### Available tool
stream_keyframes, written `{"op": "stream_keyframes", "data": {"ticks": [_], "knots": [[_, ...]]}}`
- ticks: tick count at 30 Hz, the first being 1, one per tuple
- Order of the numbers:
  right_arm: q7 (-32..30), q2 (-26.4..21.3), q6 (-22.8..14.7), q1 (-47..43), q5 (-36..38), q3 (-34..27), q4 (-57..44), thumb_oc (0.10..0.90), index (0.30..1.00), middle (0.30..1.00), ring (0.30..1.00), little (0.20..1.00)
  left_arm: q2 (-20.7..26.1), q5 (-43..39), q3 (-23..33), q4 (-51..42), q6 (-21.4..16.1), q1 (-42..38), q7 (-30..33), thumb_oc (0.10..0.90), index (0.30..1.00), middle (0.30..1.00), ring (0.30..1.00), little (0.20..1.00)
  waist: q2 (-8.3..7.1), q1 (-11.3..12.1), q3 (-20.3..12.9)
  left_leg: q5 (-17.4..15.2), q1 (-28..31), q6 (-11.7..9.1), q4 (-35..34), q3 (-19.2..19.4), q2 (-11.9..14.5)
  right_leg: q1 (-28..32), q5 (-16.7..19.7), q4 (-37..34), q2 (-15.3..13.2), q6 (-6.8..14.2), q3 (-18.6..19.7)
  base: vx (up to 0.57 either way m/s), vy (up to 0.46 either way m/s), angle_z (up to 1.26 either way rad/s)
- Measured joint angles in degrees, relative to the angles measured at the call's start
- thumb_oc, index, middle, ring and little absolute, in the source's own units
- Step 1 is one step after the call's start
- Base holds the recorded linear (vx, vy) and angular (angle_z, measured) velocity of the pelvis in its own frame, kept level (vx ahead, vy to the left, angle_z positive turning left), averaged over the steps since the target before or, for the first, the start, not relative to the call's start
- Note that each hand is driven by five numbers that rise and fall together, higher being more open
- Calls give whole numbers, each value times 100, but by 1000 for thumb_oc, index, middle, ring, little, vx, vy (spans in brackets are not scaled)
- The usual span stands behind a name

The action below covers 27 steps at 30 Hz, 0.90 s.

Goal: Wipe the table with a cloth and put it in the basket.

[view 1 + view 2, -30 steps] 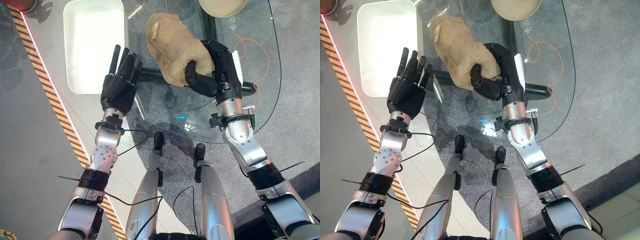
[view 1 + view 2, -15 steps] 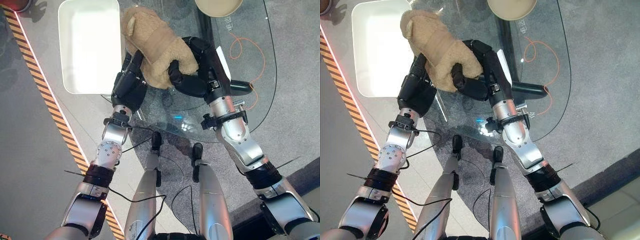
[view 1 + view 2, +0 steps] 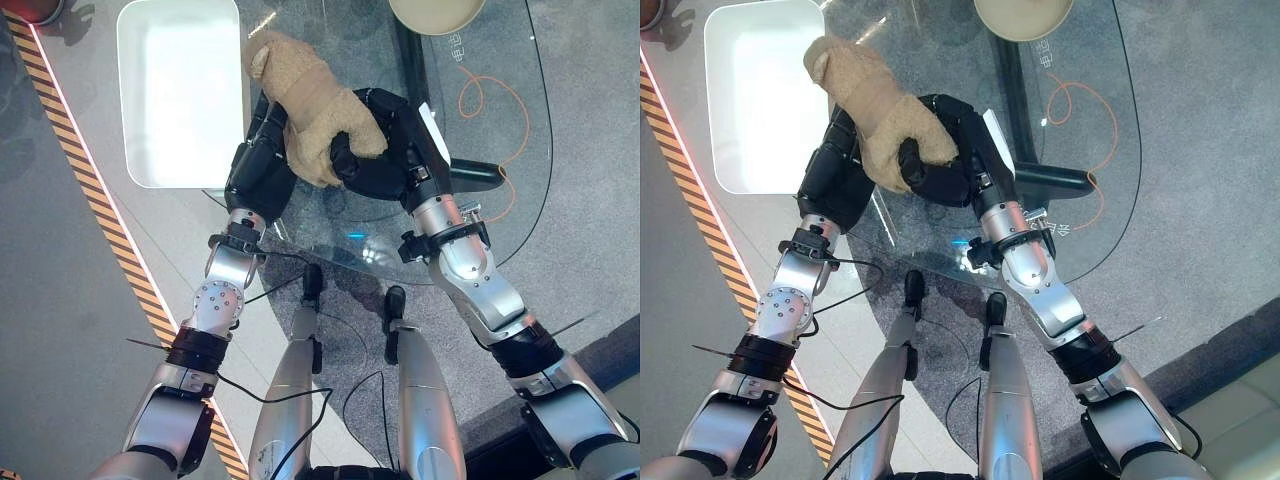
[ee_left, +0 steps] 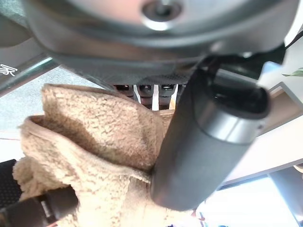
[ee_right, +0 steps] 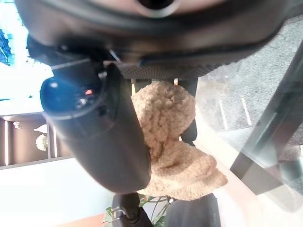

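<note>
The cloth (image 3: 312,105), a tan, fleecy bundle, is held above the near left part of the glass table (image 3: 500,130), bunched lengthwise with one end pointing far-left toward the basket (image 3: 180,90). That end lies just past the basket's right rim as seen from my head; I cannot tell whether it touches the rim.

My right hand (image 3: 385,160) has the near end of the cloth: thumb and fingers are curled tight round it, and my right wrist view shows fleece (image 5: 173,142) packed between thumb and fingers. My left hand (image 3: 262,165) is against the cloth's left side, fingers running up beneath the bundle. In my left wrist view the thumb (image 4: 203,142) presses into the fleece with the fingers on its other side, but this hand is still open and does not yet grip the cloth.

The basket is a white, rectangular tray standing on the left part of the table, its long side running near to far. A strip of black and yellow hazard tape (image 3: 110,240) crosses the floor further left, running diagonally. On the far edge of the table stands a beige round bowl (image 3: 437,12), partly cut off. An orange cord (image 3: 490,85) shows through the glass to the right of my right hand, and a dark table leg bar (image 3: 470,172) runs under the glass.
</note>
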Motion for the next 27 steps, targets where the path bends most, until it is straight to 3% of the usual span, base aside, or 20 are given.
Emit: {"op": "stream_keyframes", "data": {"ticks": [6,19,27], "knots": [[-1,5,90,0,2,53,0,100,300,300,300,200,-1,64,-116,-1,-291,0,-295,800,900,900,900,900,-10,-3,1,0,-2,0,0,0,1,0,0,-1,-6,0,-1,0,0,0],[-466,286,138,27,474,22,14,100,300,300,300,200,-5,85,-113,-5,-309,-37,-454,800,900,900,900,900,-67,-32,2,-2,-4,2,0,1,1,-1,1,-5,-7,0,2,0,0,0],[-661,378,472,29,500,1,14,100,300,300,300,200,-4,196,-111,-5,-288,-55,-465,800,900,900,900,900,-69,-141,2,-5,-17,7,0,5,3,-1,11,-33,-5,7,2,0,0,0]]}}
